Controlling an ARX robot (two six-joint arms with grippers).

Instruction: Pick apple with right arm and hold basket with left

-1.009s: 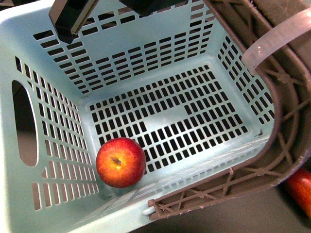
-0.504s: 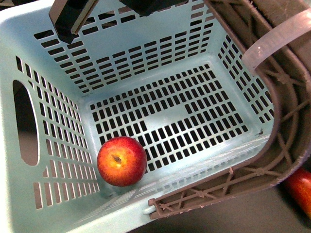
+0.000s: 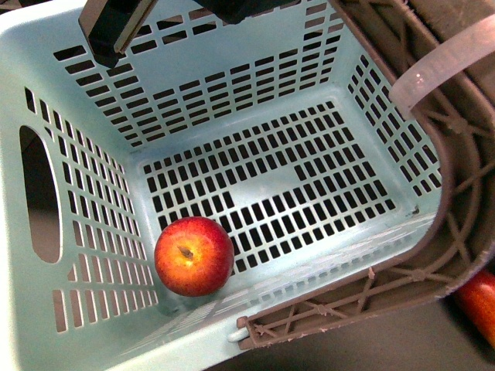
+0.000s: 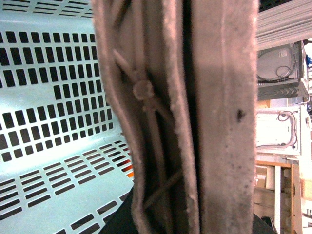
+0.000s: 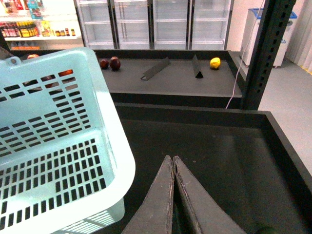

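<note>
Front view: the apple lies on the slotted floor of the basket, at about 7 o'clock, in the corner where two walls meet. Its stem dimple faces up with a yellowish patch around it. The ribbed brown-grey handle curves over the basket's rim from 1 o'clock down to 5 o'clock. A white zip tie is looped round it near 2 o'clock. Outside the basket, at 4 o'clock, part of an elongated red-orange fruit shows past the handle.

No writing can be read on the basket or the handle. In the right wrist view, the bottles on the far store shelves carry labels too small to read.

The right gripper has its two fingers pressed together with nothing between them. It hangs over a dark table, outside the basket and just beside its outer wall. That wall stands between it and the apple, which this view does not show. On a further dark shelf lie a yellow fruit and two dark red fruits.

In the left wrist view the handle fills the middle of the picture at very close range, with the basket's slotted wall beside it. I cannot tell whether the left gripper is clamped on the handle or spread.
</note>
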